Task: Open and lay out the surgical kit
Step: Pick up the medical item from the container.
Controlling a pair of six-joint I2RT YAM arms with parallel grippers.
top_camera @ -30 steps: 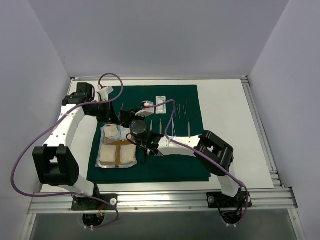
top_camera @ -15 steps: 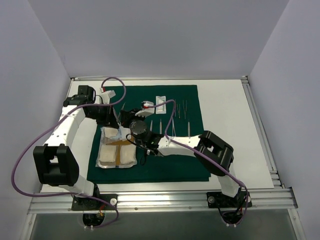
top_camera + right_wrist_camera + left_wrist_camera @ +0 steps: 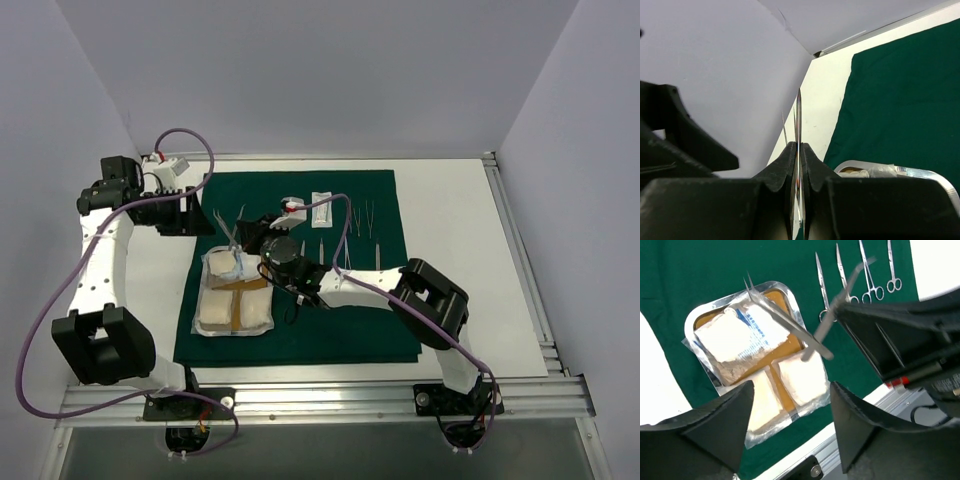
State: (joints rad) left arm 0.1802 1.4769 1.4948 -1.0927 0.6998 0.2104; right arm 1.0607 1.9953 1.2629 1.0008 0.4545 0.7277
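The dark green cloth [image 3: 300,340] of the surgical kit lies spread flat. A steel tray [image 3: 690,325] with a tan liner stands on its left part and holds white gauze packets [image 3: 725,335]. My right gripper [image 3: 799,147] is shut on thin steel tweezers [image 3: 780,320], held over the tray's far end with their tips pointing up and left [image 3: 222,225]. My left gripper [image 3: 792,387] is open and empty. It hangs over the white table left of the cloth [image 3: 190,213], apart from the tweezers. Scissors and forceps [image 3: 865,270] lie in a row on the cloth.
A small white packet [image 3: 322,207] and more steel instruments [image 3: 360,217] lie on the far part of the cloth. Grey walls close in the table on the left, back and right. An aluminium rail [image 3: 320,400] runs along the near edge.
My left gripper has opened and drawn back up and to the left, away from the tray and the tweezers. The right gripper has stayed shut on the tweezers, nearly in place.
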